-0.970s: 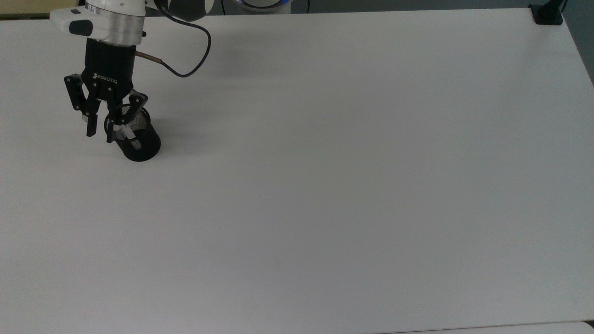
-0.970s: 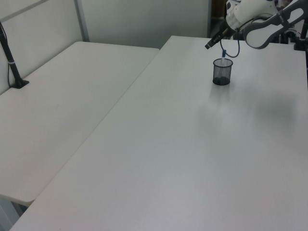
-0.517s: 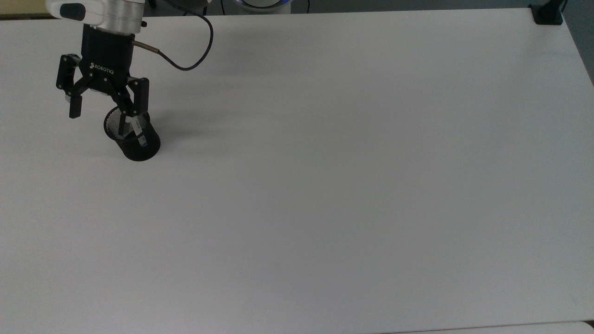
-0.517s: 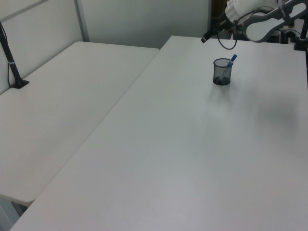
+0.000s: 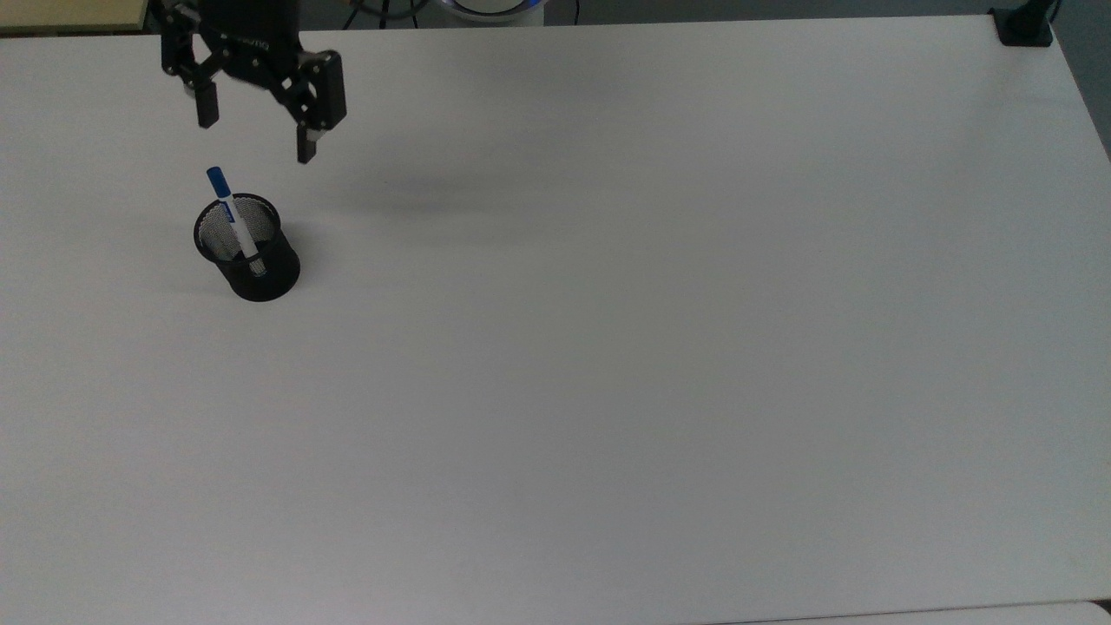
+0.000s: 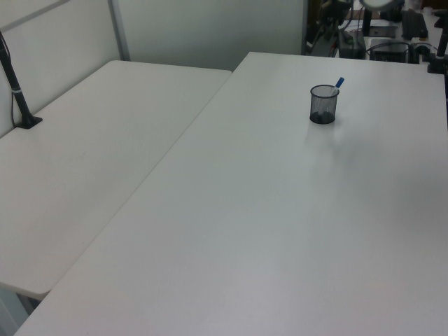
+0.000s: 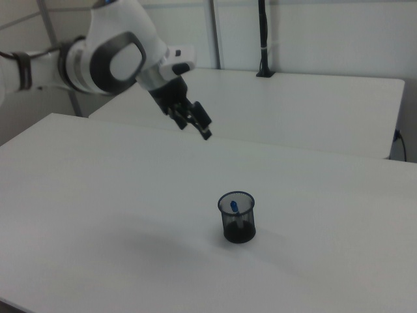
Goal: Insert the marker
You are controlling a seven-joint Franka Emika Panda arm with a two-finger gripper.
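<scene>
Standing in the cup [image 5: 250,250], the marker [image 5: 233,219] leans against the rim with its blue cap [image 5: 218,180] above the rim and its lower end inside the mesh wall. In the top view the cap points toward the far left; in the left view the cap [image 6: 339,82] shows past the right side of the rim, and in the right view a blue end [image 7: 234,207] is visible within the cup's mouth. The white barrel carries a small blue label.

The cup — a black mesh cylinder — sits upright on the white table [image 5: 608,347], near the far left corner in the top view. In the left view the cup [image 6: 323,105] stands toward the far right of the table [image 6: 266,210], and in the right view the cup [image 7: 238,218] stands near the middle of the table [image 7: 98,215].

The gripper [image 5: 256,130] hangs above the table, beyond the cup in the top view, well apart from the cup and the marker. Its two fingers are spread wide and hold nothing. In the right view the gripper [image 7: 201,125] is up and to the left of the cup, carried by the white arm [image 7: 111,55] that reaches in from the right view's left.

A second white table [image 6: 84,161] adjoins on the left view's left — a black post [image 6: 17,91] is clamped at its edge.
</scene>
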